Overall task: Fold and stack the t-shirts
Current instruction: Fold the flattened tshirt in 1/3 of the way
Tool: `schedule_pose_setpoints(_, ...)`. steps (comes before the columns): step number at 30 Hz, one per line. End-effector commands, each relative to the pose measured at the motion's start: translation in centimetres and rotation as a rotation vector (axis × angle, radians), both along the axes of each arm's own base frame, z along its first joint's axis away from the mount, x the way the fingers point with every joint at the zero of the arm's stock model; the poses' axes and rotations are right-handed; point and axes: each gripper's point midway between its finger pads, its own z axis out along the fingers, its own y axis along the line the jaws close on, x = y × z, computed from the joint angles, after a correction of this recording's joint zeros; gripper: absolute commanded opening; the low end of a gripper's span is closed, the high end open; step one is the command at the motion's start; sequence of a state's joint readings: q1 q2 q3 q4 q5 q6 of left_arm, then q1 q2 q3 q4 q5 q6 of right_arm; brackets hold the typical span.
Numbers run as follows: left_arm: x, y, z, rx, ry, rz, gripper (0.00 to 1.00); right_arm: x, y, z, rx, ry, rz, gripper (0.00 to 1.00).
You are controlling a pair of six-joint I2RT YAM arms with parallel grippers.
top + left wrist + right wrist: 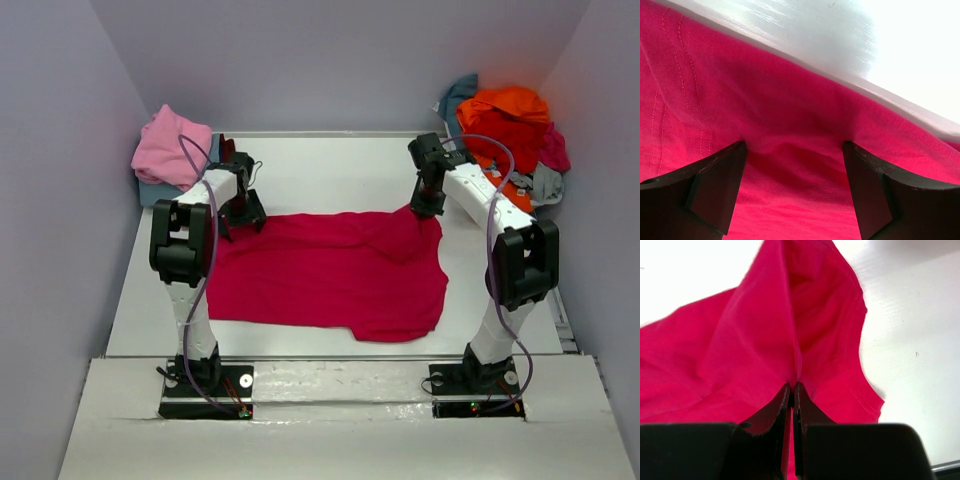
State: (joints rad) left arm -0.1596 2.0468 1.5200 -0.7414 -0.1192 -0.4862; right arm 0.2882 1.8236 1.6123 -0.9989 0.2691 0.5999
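Observation:
A magenta-red t-shirt (pixel 330 272) lies spread across the middle of the white table (pixel 330 165). My left gripper (pixel 240 212) is open at the shirt's far left corner, its fingers (pixel 715 190) pressed down on the cloth (pixel 765 100). My right gripper (pixel 428 205) is shut on the shirt's far right corner and holds a pinched ridge of cloth (pixel 790 330) a little off the table. A pink t-shirt (pixel 170 148) lies folded on a dusty blue one at the far left. A heap of orange (pixel 505 115), red, teal and grey t-shirts sits at the far right.
Grey walls close in the table on the left, back and right. The arm bases (pixel 205 385) stand on the near ledge. Bare table shows beyond the shirt and along its right side (pixel 920 365).

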Motion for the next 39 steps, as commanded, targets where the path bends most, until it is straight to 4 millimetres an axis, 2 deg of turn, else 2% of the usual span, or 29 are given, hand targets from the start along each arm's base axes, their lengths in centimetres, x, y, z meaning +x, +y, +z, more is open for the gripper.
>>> schedule_pose_setpoints(1,0.4,0.9,1.6,0.038,-0.023,-0.01,0.9,-2.6,-1.2,0.5,-0.023,0.037,-0.035,0.1)
schedule_pose_setpoints(11,0.5,0.7,2.0,0.025,-0.034,-0.012,0.9,-5.6,-2.0,-0.9,-0.032,0.091,-0.057,0.14)
schedule_pose_setpoints(15,0.5,0.7,2.1,0.026,-0.036,-0.015,0.9,-6.1,-2.2,-2.7,-0.048,0.143,-0.054,0.22)
schedule_pose_setpoints(20,0.5,0.7,2.4,0.026,-0.044,-0.016,0.9,-6.2,-2.4,-3.8,-0.07,0.166,-0.056,0.51)
schedule_pose_setpoints(22,0.5,0.7,2.6,0.026,-0.047,-0.016,0.9,-6.3,-2.3,-4.0,-0.061,0.173,-0.05,0.59)
schedule_pose_setpoints(28,0.4,0.7,2.6,0.027,-0.046,-0.013,0.9,-5.8,-2.0,-3.7,-0.051,0.16,-0.047,0.63)
schedule_pose_setpoints(33,0.3,0.8,2.6,0.028,-0.044,-0.01,0.9,-4.4,0.2,-3.7,0.052,0.132,0.001,0.63)
schedule_pose_setpoints(38,0.3,0.9,2.9,0.032,-0.046,-0.001,0.9,-3.3,1.3,-5.0,0.084,0.165,0.043,0.62)
schedule_pose_setpoints(39,0.2,0.9,3.0,0.033,-0.046,0.002,0.9,-3.1,2.0,-5.2,0.117,0.168,0.061,0.61)
